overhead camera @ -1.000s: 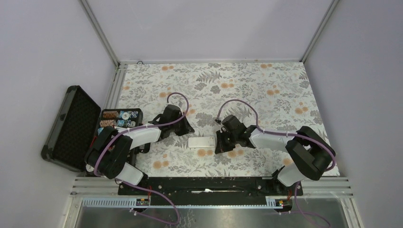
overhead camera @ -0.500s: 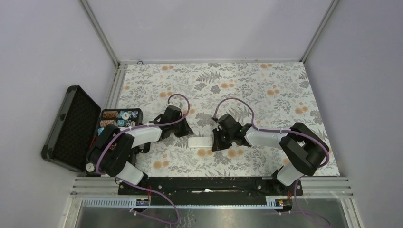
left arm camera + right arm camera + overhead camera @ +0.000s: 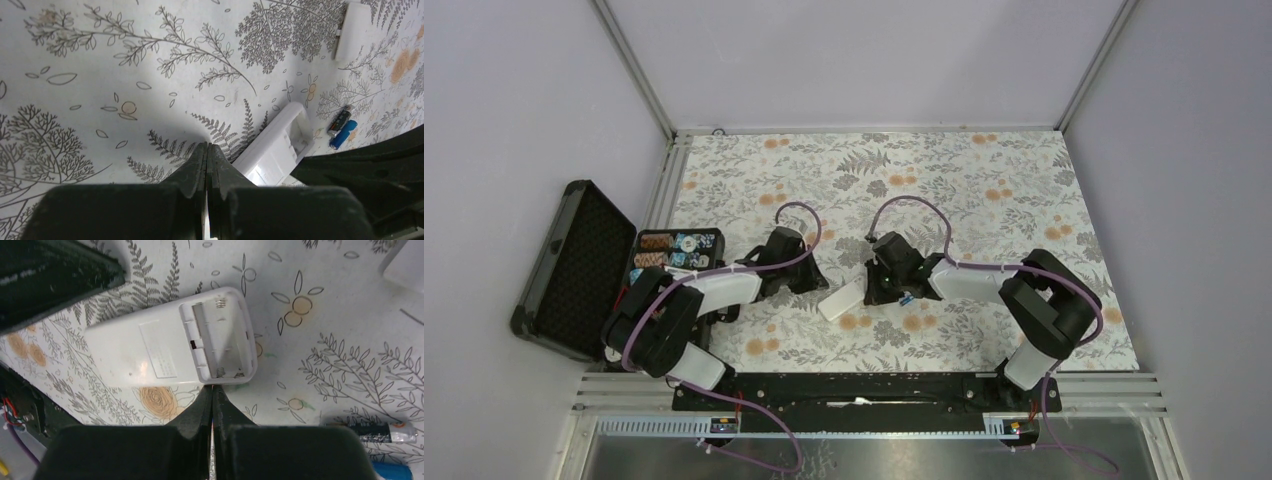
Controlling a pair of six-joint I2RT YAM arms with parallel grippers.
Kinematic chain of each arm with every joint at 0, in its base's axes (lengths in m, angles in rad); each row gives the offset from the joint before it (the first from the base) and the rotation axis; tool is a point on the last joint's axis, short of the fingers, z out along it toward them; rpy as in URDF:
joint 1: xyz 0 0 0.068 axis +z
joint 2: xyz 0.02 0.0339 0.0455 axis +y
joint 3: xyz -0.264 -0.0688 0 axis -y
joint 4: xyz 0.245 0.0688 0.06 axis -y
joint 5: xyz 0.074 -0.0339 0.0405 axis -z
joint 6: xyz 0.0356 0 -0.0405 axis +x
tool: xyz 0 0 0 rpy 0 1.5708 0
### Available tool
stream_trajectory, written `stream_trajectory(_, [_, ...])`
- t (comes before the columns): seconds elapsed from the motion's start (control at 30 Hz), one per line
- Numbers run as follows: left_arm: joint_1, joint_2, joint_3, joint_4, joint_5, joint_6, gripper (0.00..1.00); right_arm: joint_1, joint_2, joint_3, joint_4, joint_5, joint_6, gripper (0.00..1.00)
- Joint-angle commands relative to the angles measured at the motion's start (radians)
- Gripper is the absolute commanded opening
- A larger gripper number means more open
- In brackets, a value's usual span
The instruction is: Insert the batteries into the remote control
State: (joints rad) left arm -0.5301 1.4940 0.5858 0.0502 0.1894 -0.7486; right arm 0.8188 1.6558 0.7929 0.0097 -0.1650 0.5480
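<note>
The likeliest trouble lies with the right gripper (image 3: pixel 212 390): its jaws are clenched together on nothing, and the tips sit right at the 4 o'clock edge of the remote control (image 3: pixel 170 345), touching it or very nearly. Any further pressure there would probably slide or spin the light handset over the smooth floral cloth (image 3: pixel 984 190) rather than steady it, and could drive it out of reach. The batteries (image 3: pixel 380 431) are a second risk. They are round, so a brush from a finger would likely set them rolling, and pinched-together tips cannot pick one up until they part. The left gripper (image 3: pixel 207 147) is likewise closed and empty, just beside the remote at its 9 o'clock in the overhead view, and with both arms crowding so close they could foul each other. Whether it touches the remote I cannot tell. The remote lies near the middle of the table, tilted, face down. Its plain white back shows a pale label, and the battery bay at its 3 o'clock end is open and empty, with coil springs visible. The two cells, one dark with a silvery end and one blue, lie side by side at about 4 o'clock from it, near but apart. A loose white piece (image 3: pixel 407 265), possibly the bay cover, rests at 1 o'clock.
</note>
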Motion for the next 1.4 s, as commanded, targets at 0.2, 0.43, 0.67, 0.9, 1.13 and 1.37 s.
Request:
stream_trajectory(0.2, [-0.005, -0.084, -0.082, -0.03, 0.044, -0.001, 0.0, 0.008, 0.099, 0.104, -0.039, 0.093, -0.026, 0.0])
stream_trajectory(0.43, [-0.025, -0.14, -0.117, -0.047, 0.074, -0.018, 0.0, 0.007, 0.143, 0.152, -0.059, 0.099, -0.048, 0.0])
stream_trajectory(0.67, [-0.073, -0.17, -0.14, -0.049, 0.071, -0.052, 0.0, 0.008, 0.155, 0.175, -0.084, 0.122, -0.067, 0.0])
stream_trajectory(0.9, [-0.146, -0.181, -0.147, -0.036, 0.066, -0.094, 0.0, 0.009, 0.162, 0.201, -0.116, 0.146, -0.091, 0.0])
stream_trajectory(1.13, [-0.212, -0.153, -0.107, -0.011, 0.054, -0.123, 0.0, 0.008, 0.11, 0.198, -0.166, 0.212, -0.115, 0.0])
stream_trajectory(1.37, [-0.263, -0.065, -0.056, 0.04, 0.049, -0.141, 0.0, 0.007, -0.004, 0.158, -0.2, 0.252, -0.129, 0.0])
